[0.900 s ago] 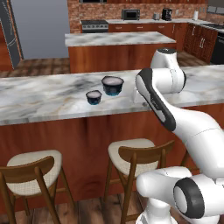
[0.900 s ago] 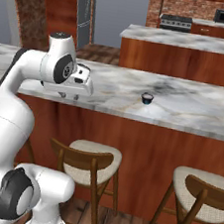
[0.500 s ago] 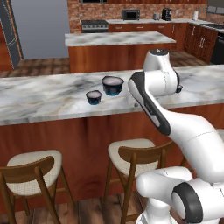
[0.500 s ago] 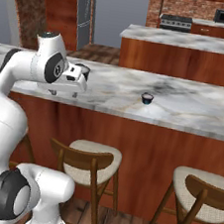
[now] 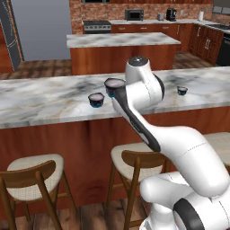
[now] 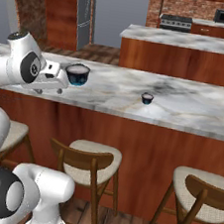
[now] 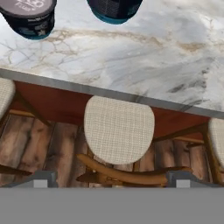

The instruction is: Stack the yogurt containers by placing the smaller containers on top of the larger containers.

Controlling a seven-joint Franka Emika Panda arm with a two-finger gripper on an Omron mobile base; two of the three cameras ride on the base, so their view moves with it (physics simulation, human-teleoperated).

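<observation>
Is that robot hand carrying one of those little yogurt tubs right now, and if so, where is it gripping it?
Nothing is held. In the hand view the gripper stands open with nothing between its fingertips, over a stool beside the counter.

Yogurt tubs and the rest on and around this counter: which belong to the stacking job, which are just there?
Job:
widest tub
middle tub
tiniest tub

Bystanders:
marble counter
stools
island
microwave

You are in a kitchen: a marble counter (image 5: 45, 101), wooden stools (image 6: 89, 163), a stove (image 5: 96, 26) and a microwave (image 5: 134, 15)
</observation>
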